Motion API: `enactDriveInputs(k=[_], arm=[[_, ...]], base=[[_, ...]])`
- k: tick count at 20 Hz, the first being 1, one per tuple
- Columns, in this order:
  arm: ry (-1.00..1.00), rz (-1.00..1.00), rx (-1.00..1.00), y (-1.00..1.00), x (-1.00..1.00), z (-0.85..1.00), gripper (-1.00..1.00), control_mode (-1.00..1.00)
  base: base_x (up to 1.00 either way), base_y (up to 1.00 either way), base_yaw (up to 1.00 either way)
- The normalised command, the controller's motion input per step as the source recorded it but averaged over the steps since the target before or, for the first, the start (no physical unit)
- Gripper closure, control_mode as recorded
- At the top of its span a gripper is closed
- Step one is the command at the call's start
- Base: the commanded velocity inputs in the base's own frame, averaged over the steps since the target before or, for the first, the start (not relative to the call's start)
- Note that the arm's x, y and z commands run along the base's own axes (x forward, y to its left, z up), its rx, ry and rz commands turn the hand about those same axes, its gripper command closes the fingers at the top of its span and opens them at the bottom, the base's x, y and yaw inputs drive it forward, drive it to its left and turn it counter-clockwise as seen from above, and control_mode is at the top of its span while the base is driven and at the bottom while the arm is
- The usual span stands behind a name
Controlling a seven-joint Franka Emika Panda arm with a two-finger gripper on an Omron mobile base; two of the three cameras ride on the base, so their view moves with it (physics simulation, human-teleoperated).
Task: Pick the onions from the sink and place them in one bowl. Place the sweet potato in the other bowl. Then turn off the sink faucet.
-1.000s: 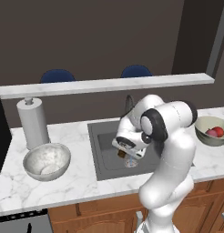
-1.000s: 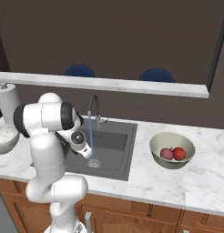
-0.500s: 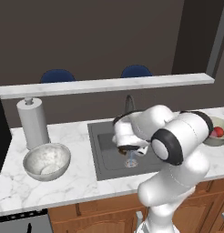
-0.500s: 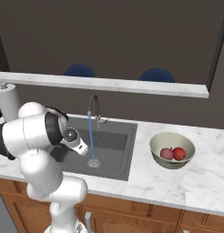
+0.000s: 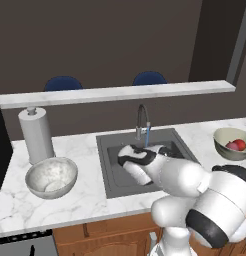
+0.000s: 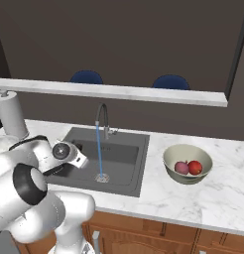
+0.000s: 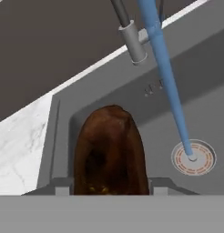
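Sweet potato (image 7: 109, 152) clamped in hand (image 7: 109, 186), seemingly over sink (image 7: 214, 68).

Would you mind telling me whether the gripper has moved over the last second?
Yes. In the right base view the gripper has swung left, away from the drain toward the sink's left side, carrying the sweet potato.

The scene is lit evenly and softly, with no single source to be made out. The white marble counter (image 5: 85, 187) is rendered bright, while the back wall (image 6: 124, 44) is kept dim. Only faint shadows are cast inside the sink (image 6: 124, 154). No glare or edge distortion is seen. The brown vegetable (image 7: 109, 152) is shown slightly soft up close
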Motion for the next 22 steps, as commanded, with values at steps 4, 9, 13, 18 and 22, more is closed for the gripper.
enactDriveInputs(k=[4,9,13,18,22], arm=[[0.06,0.06,-0.07,0.00,-0.37,1.00,1.00,-1.00],[0.16,0.05,-0.12,0.00,-0.42,1.00,1.00,-1.00],[0.30,0.02,-0.14,0.00,-0.55,1.00,1.00,-1.00],[0.47,0.01,-0.20,-0.06,-0.66,1.00,1.00,-1.00],[0.59,0.00,-0.23,-0.18,-0.78,1.00,1.00,-1.00]], base=[[0.00,0.00,0.00],[0.00,0.00,0.00],[0.00,0.00,0.00],[0.00,0.00,0.00],[0.00,0.00,0.00]])
